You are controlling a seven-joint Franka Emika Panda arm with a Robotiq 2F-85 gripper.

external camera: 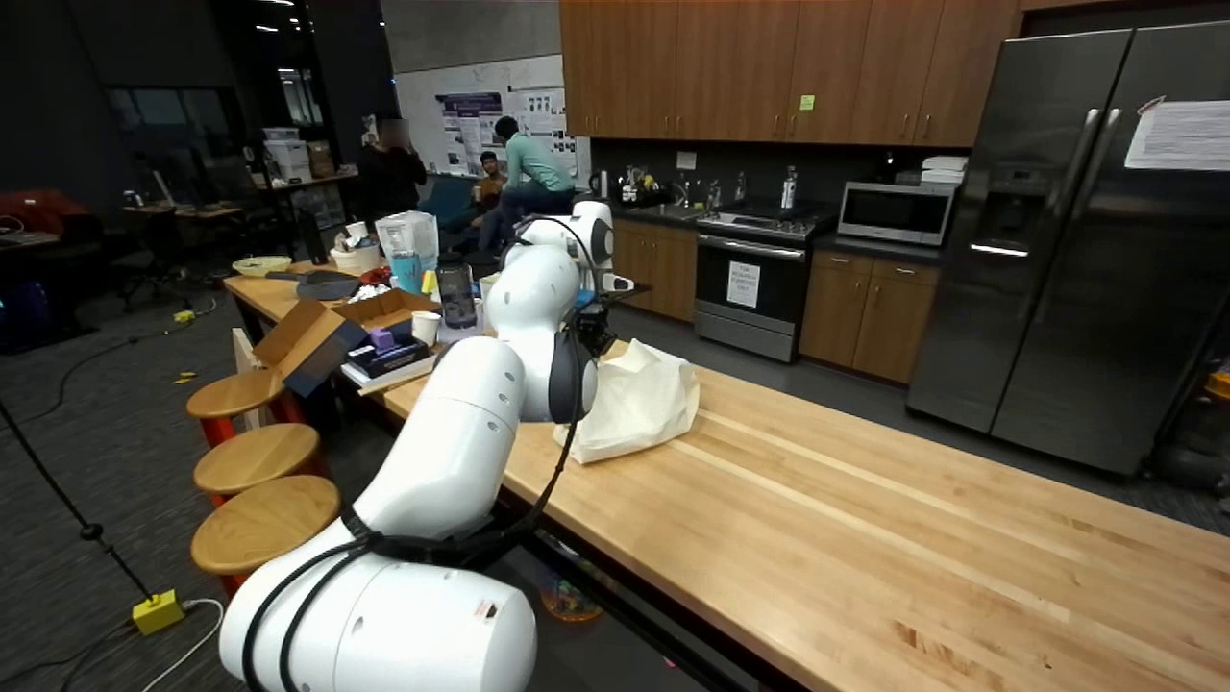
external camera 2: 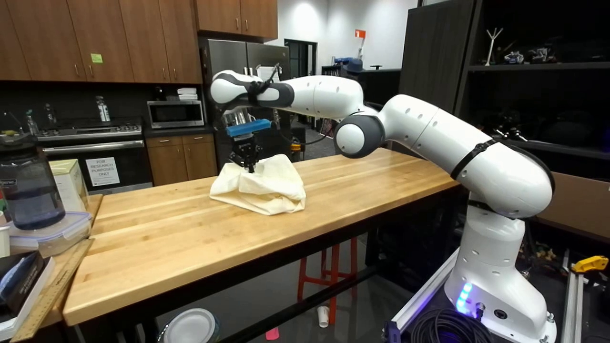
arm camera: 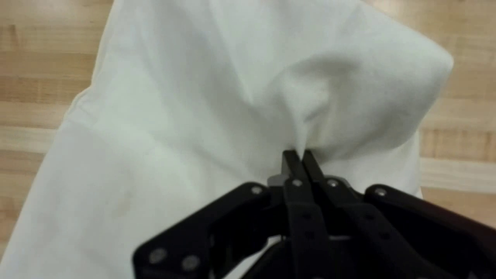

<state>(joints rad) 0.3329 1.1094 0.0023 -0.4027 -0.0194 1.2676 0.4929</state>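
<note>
Jaws of the gripper (arm camera: 301, 155) pinch a raised fold of cream cloth (arm camera: 162, 162). Around them, the rest of the cloth lies rumpled on the table (external camera 2: 186, 245). Farther out, in an exterior view, a bottle (external camera 2: 31, 195) stands on a lidded box (external camera 2: 71, 228); in both exterior views, stove (external camera: 780, 288) and fridge (external camera: 1067, 250) stand beyond.

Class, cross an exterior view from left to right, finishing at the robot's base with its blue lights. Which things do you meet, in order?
Large water bottle, printed paper notice, microwave, cream cloth gripped by the claw, red-orange wall sign, robot's base.
</note>
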